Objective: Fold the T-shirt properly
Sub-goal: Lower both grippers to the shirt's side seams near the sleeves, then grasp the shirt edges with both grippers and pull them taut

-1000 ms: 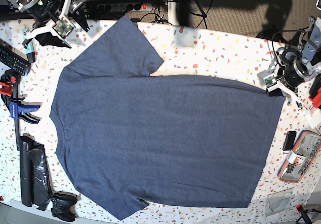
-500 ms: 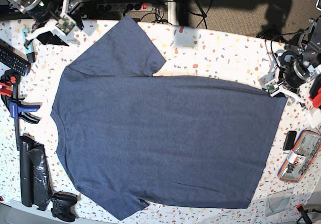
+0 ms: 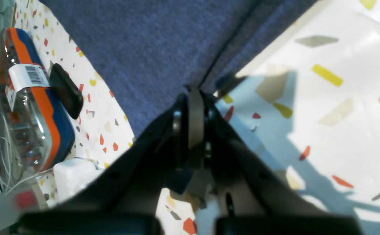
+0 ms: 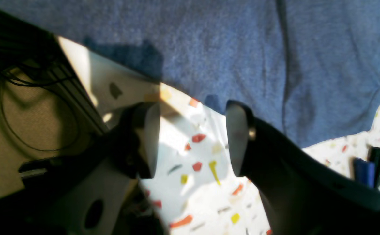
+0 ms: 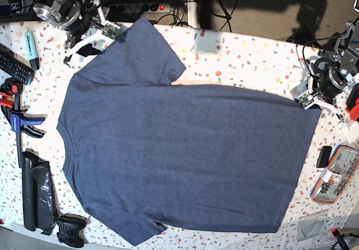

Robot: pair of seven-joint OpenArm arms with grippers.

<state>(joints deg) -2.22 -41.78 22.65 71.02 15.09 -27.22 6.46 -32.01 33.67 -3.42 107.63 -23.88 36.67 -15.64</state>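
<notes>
The navy T-shirt (image 5: 179,154) lies spread flat on the speckled table, plain side up, collar toward the left and hem toward the right. At the hem's far right corner my left gripper (image 5: 310,103) sits low on the table. In the left wrist view the left gripper (image 3: 191,117) is shut on that hem corner of the T-shirt (image 3: 150,42). My right gripper (image 5: 92,44) hovers at the upper sleeve's left edge. In the right wrist view the right gripper (image 4: 193,140) stands open over bare table, just short of the T-shirt (image 4: 242,49).
An orange-and-blue case (image 5: 335,174) and a small black device (image 5: 323,156) lie below the left arm. A remote (image 5: 14,65), a clamp (image 5: 17,115), a black roll (image 5: 36,194) and a game controller (image 5: 71,230) line the left side. The table's back edge (image 4: 79,65) is beside the right gripper.
The right arm has come down near the upper sleeve. The left gripper has closed at the hem corner.
</notes>
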